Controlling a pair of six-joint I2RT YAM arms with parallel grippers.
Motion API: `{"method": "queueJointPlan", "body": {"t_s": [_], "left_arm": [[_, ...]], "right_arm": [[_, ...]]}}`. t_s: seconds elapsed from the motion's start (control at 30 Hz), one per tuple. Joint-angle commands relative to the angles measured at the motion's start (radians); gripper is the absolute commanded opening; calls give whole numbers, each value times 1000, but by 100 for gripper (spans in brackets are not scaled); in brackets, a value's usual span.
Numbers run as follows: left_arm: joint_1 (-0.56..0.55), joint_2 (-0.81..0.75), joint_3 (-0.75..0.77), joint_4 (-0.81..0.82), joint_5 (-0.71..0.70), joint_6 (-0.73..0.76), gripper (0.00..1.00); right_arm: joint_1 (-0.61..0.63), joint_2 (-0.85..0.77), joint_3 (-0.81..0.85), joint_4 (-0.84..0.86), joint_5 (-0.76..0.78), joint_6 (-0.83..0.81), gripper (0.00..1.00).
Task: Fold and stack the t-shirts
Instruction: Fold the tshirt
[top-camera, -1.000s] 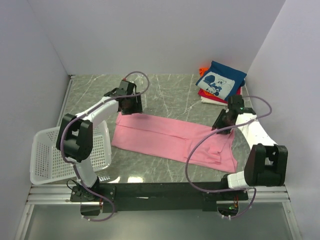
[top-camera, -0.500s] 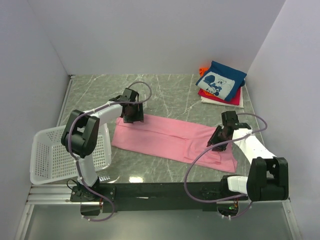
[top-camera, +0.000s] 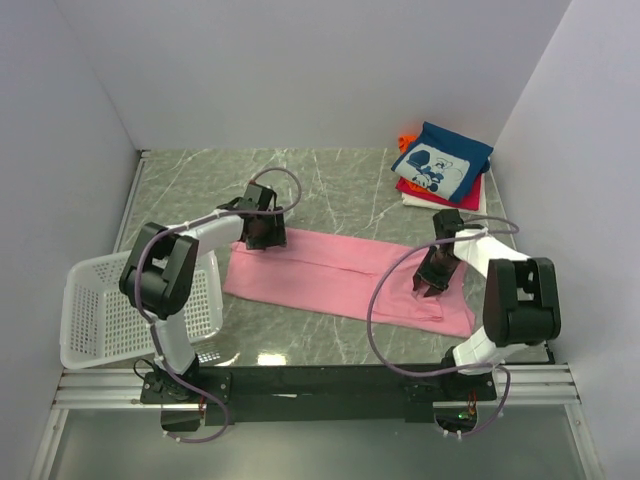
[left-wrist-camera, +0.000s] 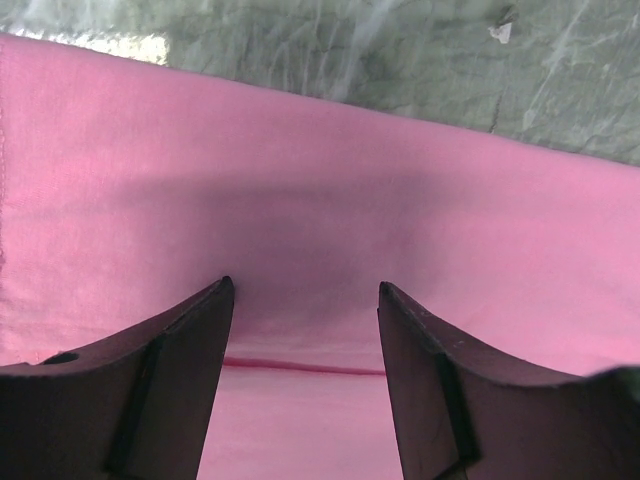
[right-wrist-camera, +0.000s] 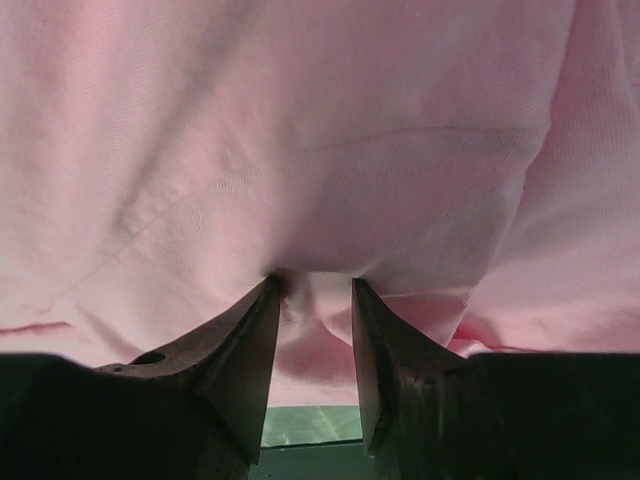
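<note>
A plain pink t-shirt (top-camera: 330, 275) lies across the table's middle as a long folded strip. My left gripper (top-camera: 262, 238) hangs open just above its far left corner. In the left wrist view the pink cloth (left-wrist-camera: 320, 180) and a seam pass under the left gripper (left-wrist-camera: 305, 288), with nothing between its fingers. My right gripper (top-camera: 430, 283) is at the shirt's right end. The right wrist view shows that gripper (right-wrist-camera: 312, 283) part open at a bunched fold of the pink cloth (right-wrist-camera: 300, 120). At the back right is a stack of folded t-shirts with the navy one (top-camera: 440, 160) on top.
A white mesh basket (top-camera: 100, 320) stands at the front left beside the left arm's base. Red (top-camera: 408, 186), white (top-camera: 420, 200) and orange (top-camera: 405, 140) cloth shows under the navy tee. Walls close in the table at the left, back and right.
The left gripper dropped from the table behind the shirt to just over its far left corner. The right gripper moved from the shirt's far right corner inward and toward the front.
</note>
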Motion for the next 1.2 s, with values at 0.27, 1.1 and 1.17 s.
{"method": "queueJointPlan", "body": {"t_s": [0.27, 1.1, 1.17], "left_arm": [[-16, -67, -149, -111, -3, -106, 66], [-234, -458, -449, -208, 49, -439, 66], [-282, -478, -459, -222, 34, -483, 66]], "right_arm": [[7, 275, 312, -34, 125, -63, 42], [88, 599, 777, -192, 117, -144, 42], [98, 626, 825, -206, 117, -156, 42]]}}
